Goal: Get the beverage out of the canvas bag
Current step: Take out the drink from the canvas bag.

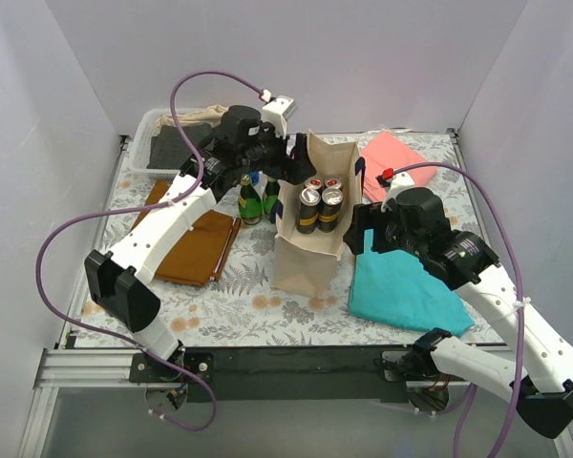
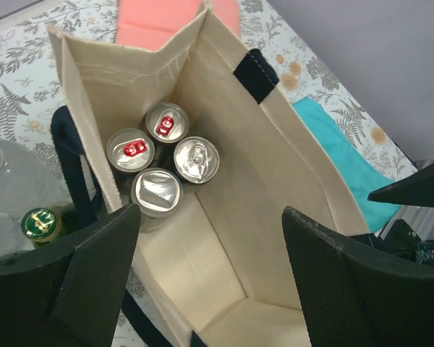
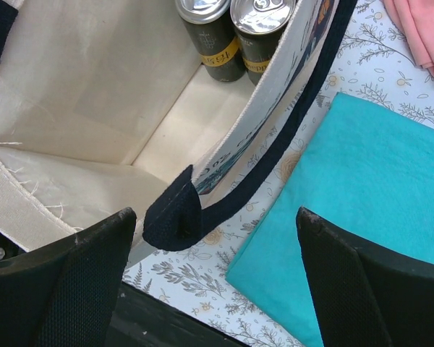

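**Four cans jammed in a floppy bag, here's what worries me**

The cans (image 2: 163,163) are standing upright in a tight cluster of four, touching each other, at the far end of the canvas bag (image 1: 306,262). The bag is upright and open on the surface (image 1: 267,305).

My left tool (image 2: 210,213) hangs over the bag mouth, spread wide and holding nothing, with the cans just past its fingertips. My right tool (image 3: 215,213) is wide open and empty too. It sits astride the bag's right wall, with the navy handle (image 3: 181,217) drooping between its fingers and the teal cloth (image 3: 362,188) underneath.

What I think could bite me:

- There's no gap between the cans. A finger coming down may land on a lid or wedge two cans apart and tip one, instead of closing around a single can.
- The walls are soft cloth. If a finger drags the left wall going in, the mouth could fold shut over the cans.
- If the right side doesn't pinch the wall firmly, I reckon the whole bag rides up with the can.
- The green bottles (image 1: 250,200) stand just beside the bag's left wall, so a shove that way could topple them.
- That loose handle could snag a finger.
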{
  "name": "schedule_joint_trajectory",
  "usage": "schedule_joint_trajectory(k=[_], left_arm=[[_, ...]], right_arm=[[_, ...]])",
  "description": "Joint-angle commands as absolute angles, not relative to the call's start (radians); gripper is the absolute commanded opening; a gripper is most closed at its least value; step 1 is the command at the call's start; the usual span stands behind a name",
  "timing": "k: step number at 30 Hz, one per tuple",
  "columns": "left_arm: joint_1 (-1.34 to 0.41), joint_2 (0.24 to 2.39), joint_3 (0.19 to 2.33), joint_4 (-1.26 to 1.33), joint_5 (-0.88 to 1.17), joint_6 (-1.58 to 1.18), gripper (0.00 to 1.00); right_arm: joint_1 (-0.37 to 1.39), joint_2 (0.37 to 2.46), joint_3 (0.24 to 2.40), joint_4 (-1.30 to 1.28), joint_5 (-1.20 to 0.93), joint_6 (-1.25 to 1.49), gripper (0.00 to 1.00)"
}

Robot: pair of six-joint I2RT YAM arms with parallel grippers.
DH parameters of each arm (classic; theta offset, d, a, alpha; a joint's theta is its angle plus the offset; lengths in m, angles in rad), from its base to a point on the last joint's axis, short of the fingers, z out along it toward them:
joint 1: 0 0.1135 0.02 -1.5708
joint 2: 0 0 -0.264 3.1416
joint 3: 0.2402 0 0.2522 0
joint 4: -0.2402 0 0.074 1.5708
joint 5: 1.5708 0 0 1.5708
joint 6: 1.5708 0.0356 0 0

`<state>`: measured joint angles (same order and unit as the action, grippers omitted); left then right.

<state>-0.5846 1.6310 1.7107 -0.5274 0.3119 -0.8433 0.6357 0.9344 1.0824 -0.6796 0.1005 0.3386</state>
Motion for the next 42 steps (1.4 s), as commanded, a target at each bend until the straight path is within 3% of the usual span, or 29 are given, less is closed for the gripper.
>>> schedule_joint_trajectory(k=[1,42], left_arm=[[-0.626,1.62,1.798,-0.577,0.325,-0.811,0.77],[-0.695,1.818,1.891,-0.704,0.222,-0.779,0.77]], right_arm=[[0.635,0.925,1.074,-0.675,0.089,0.322,0.96],[0.634,0.923,1.08,-0.673,0.137,0.301,0.97]])
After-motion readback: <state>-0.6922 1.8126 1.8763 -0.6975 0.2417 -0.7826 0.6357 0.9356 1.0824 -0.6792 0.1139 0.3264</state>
